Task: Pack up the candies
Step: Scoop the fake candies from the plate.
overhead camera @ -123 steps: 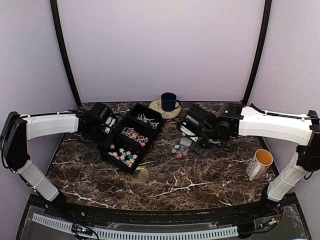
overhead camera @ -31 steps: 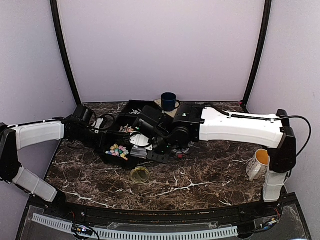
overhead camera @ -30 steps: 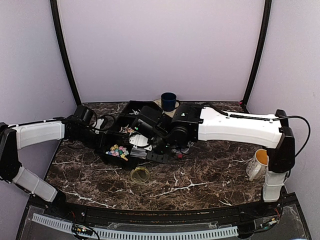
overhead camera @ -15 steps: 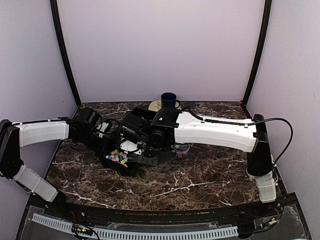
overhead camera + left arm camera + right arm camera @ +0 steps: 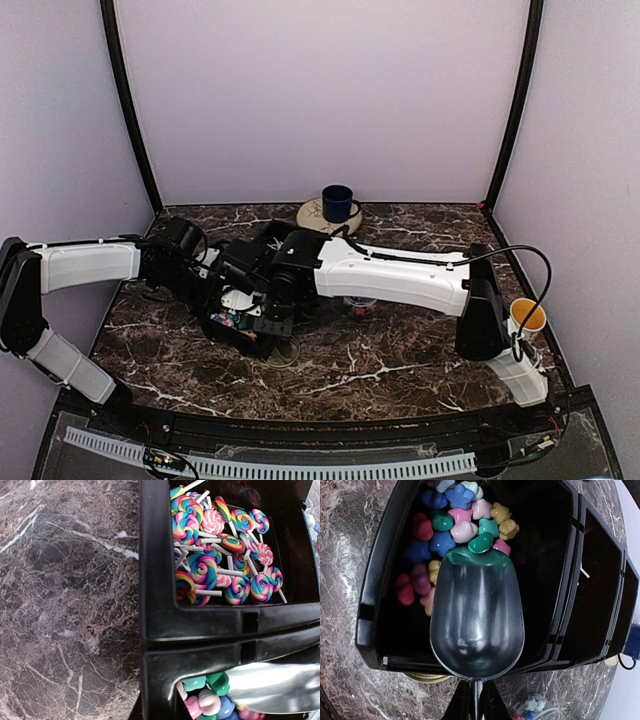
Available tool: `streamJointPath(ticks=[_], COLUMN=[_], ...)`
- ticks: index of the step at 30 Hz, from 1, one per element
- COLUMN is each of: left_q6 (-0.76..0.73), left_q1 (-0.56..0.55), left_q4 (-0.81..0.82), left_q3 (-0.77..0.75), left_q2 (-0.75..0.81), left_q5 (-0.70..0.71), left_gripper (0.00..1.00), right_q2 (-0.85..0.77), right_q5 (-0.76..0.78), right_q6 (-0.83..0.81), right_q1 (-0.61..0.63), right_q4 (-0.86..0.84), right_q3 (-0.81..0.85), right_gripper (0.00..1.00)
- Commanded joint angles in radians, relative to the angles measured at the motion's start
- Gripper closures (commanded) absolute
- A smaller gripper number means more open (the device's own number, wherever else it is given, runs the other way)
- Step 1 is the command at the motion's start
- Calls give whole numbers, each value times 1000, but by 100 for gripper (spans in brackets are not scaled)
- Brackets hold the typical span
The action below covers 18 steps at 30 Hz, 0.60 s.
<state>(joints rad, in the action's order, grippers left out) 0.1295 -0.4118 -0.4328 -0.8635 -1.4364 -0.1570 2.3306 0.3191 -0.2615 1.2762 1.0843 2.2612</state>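
The black three-part tray (image 5: 240, 335) lies left of centre. Its near compartment holds pastel star candies (image 5: 465, 530), which also show in the left wrist view (image 5: 210, 700). Another compartment holds swirl lollipops on pale sticks (image 5: 210, 565). My right gripper (image 5: 476, 702) is shut on the handle of a metal scoop (image 5: 477, 615). The scoop is empty and lies inside the star compartment, its tip against a green candy. My left gripper (image 5: 210, 280) grips the tray's left wall (image 5: 155, 580); its fingers hardly show. The small clear jar (image 5: 535, 710) with a few candies stands right of the tray.
The gold lid (image 5: 422, 677) lies beside the tray's near right corner. A blue mug (image 5: 338, 203) stands on a round coaster at the back. A white mug with a yellow inside (image 5: 525, 315) stands at the right, behind the right arm's elbow.
My right arm has swung left from the jar to the tray and put the scoop into the star compartment. The tray has shifted nearer and left, up to the gold lid.
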Motion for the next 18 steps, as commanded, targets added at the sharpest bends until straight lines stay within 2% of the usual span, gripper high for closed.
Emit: streamJointPath(ticks=[1,6,13,18], left_q6=[18,21,28,29], left_q1=[-1,-2,0,4], left_q4=[160,165,187,188], left_q3=[-77,-77,-68,-69], left_q2=[48,49,55,57], left_q5=[-81,-96,-129,-129], left_gripper=[100,100,100,100], right_q2=[77,86,24,-65], right_q5=[-77,-117,-209,-208], right_q6=[-46,-76,-4,74], right_q1=[16,15,-16,-51], right_q4=[39,-56,-367,-622], right_q3=[46,13,-240,-448], right_gripper=[100,100,100,100])
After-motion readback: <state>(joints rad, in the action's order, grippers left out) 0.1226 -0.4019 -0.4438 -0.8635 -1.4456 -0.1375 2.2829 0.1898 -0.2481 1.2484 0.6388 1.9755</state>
